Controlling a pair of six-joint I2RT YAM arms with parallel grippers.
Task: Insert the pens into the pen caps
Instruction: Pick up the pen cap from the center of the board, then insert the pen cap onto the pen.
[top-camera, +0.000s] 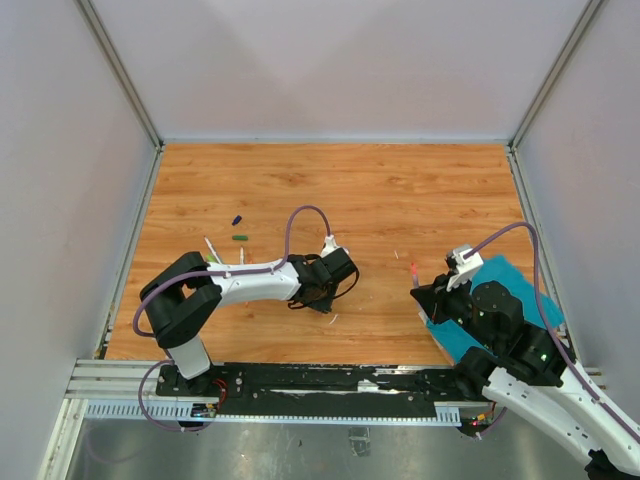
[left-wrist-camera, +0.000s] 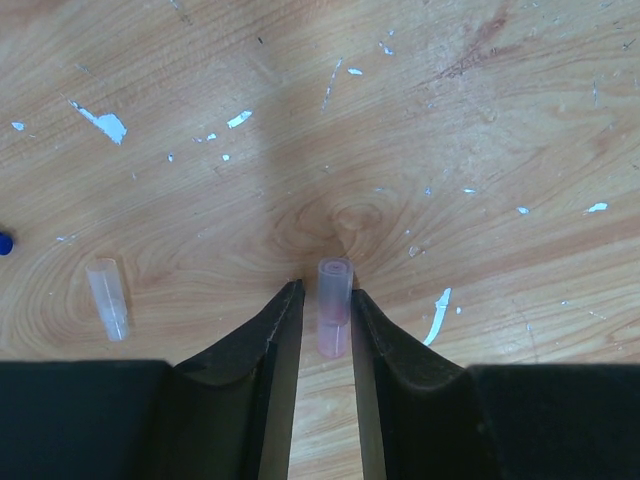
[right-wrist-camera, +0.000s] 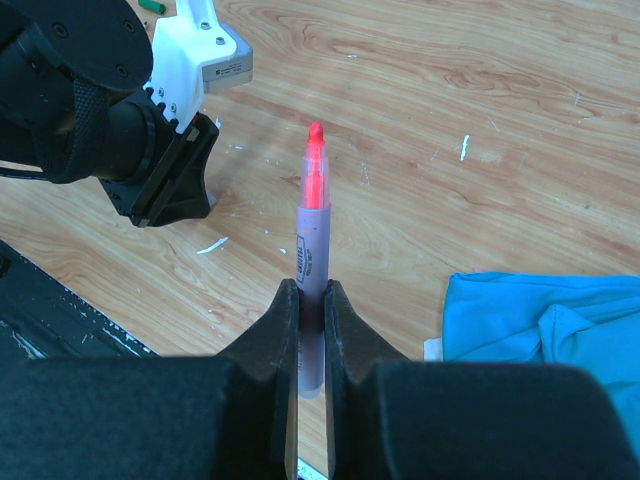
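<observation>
A pale pink pen cap lies flat on the wood between the fingers of my left gripper. The jaws are open: the right finger is against the cap and a narrow gap shows at the left finger. In the top view this gripper is low over the table's middle. My right gripper is shut on a pen with a grey barrel, its pink-red tip pointing away. The pen's tip is held above the table, right of the left gripper.
A clear cap lies left of the left fingers, with a blue piece at the frame's edge. A purple cap, a green cap and two thin pens lie at the left. A teal cloth sits under the right arm.
</observation>
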